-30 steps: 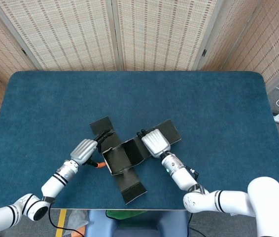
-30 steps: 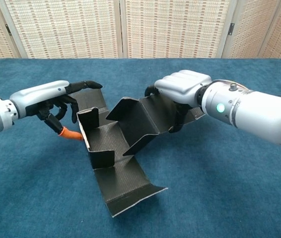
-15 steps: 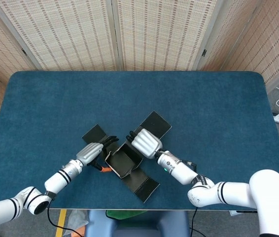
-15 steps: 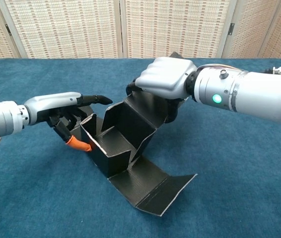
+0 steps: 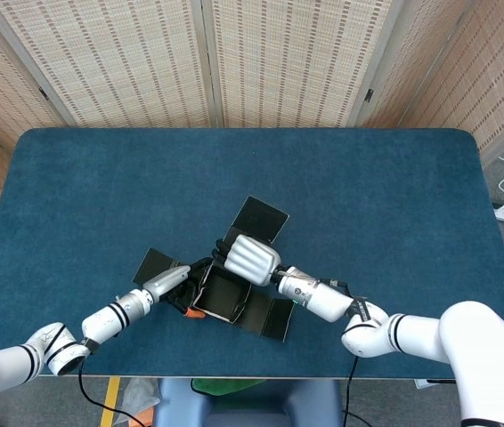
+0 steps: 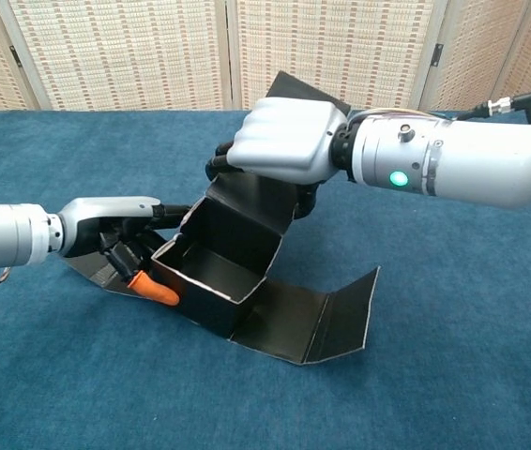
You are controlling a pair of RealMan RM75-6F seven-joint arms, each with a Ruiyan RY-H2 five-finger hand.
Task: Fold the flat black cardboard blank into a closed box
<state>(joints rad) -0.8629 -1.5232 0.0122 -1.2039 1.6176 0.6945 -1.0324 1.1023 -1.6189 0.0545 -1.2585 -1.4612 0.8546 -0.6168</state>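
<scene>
Head view: my right hand (image 5: 246, 259) grips the raised wall of the half-folded black cardboard blank (image 5: 234, 298), lower centre on the table (image 5: 368, 196). Chest view: left hand (image 6: 115, 234) braces its left side (grasp unclear); loose flap (image 6: 345, 323) points lower right.

Woven screens (image 5: 207, 53) behind blue table (image 5: 394, 196)

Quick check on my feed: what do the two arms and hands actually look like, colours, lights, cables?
Both arms are glossy white-silver with black rings at the joints. The right hand has a silver shell back and dark fingers; its forearm carries a lit green dot. The left hand is silver over black fingers, one tipped orange. A black cable trails from each arm.
</scene>
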